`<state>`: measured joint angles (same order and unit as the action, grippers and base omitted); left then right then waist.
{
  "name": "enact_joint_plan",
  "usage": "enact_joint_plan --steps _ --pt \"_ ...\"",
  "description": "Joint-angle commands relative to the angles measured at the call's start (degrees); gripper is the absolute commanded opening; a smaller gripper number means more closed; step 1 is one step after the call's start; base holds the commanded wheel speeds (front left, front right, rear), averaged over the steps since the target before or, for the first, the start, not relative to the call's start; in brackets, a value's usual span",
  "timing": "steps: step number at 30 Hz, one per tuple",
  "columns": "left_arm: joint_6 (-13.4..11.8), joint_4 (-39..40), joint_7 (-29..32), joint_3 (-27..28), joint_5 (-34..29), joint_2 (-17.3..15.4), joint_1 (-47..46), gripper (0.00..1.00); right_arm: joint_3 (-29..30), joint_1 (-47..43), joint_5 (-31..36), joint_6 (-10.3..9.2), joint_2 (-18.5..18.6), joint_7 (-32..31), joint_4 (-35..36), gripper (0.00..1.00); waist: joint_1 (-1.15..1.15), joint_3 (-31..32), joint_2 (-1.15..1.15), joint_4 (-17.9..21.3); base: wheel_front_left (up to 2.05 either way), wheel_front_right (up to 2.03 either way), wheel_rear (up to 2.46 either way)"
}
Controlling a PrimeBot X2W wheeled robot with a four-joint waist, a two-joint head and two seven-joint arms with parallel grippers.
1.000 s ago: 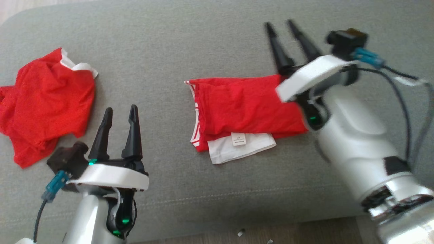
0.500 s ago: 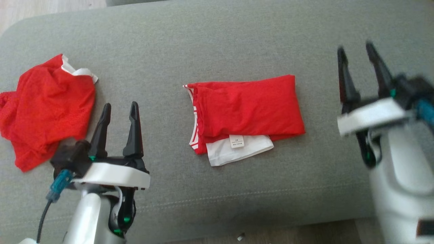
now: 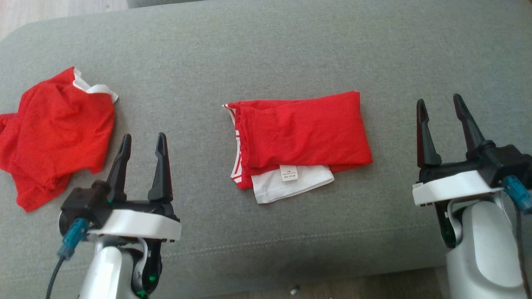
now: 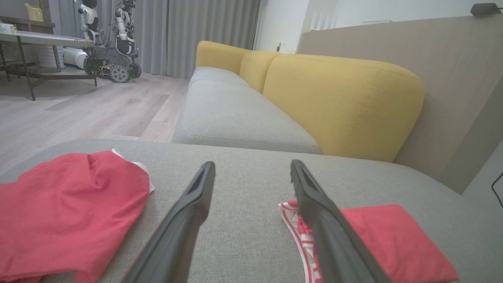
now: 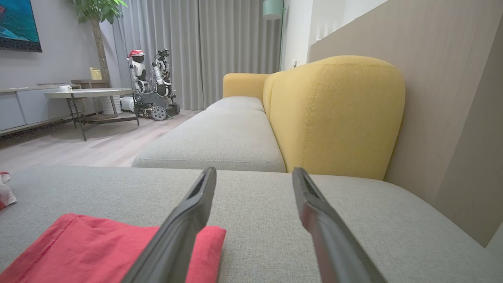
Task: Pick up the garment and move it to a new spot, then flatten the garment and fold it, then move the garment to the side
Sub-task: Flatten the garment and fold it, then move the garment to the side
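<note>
L gripper [image 3: 143,136] at 8 o'clock, R gripper [image 3: 439,99] at 3 o'clock of folded garment [image 3: 303,137]; both empty, jaws wide. Risk: pinching top layer only, so fold opens when moved.

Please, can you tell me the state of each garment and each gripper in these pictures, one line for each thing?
folded red garment: folded into a rectangle, flat on the grey cushion, white layer with a label showing at its near edge, not held.
crumpled red garment: crumpled, unfolded, not held.
left gripper: open, empty, between the two garments.
right gripper: open, empty, right of the folded garment, apart from it.
</note>
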<state>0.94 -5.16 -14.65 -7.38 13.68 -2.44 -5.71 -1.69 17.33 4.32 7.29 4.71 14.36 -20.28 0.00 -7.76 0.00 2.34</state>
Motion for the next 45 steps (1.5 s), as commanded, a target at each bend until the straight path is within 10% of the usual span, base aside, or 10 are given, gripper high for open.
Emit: enact_joint_plan --steps 1,33,34,35,45 --pt "-0.39 2.14 -0.35 1.93 -0.52 -0.43 -0.89 1.00 -1.20 0.33 0.56 0.20 -0.65 0.63 2.45 1.00 0.00 0.03 0.00 0.00 0.00 0.00 0.00" --pt "0.17 2.39 -0.35 -1.12 1.41 -0.43 -7.24 1.00 -3.98 12.88 -10.13 0.20 -1.17 -10.23 -19.03 1.00 0.00 -12.09 0.00 -5.15 0.00 0.00 0.00" --pt "0.17 2.40 -0.35 -1.05 1.36 -0.43 -7.30 1.00 -3.90 13.21 -10.08 0.20 -1.21 -10.09 -19.43 0.65 0.00 -12.22 0.00 -5.11 0.00 0.00 0.00" --pt "0.18 2.40 -0.35 -0.95 1.31 -0.43 -7.36 1.00 -3.98 13.57 -9.90 0.20 -1.24 -10.00 -19.82 0.00 0.00 -12.34 0.00 -5.03 0.00 0.00 0.00" --pt "0.98 2.15 -0.35 -0.36 0.17 -0.43 -7.96 1.00 -6.09 17.85 -3.15 0.20 1.65 -5.83 -19.98 0.00 0.00 -12.63 0.00 -2.49 0.00 0.00 0.00"
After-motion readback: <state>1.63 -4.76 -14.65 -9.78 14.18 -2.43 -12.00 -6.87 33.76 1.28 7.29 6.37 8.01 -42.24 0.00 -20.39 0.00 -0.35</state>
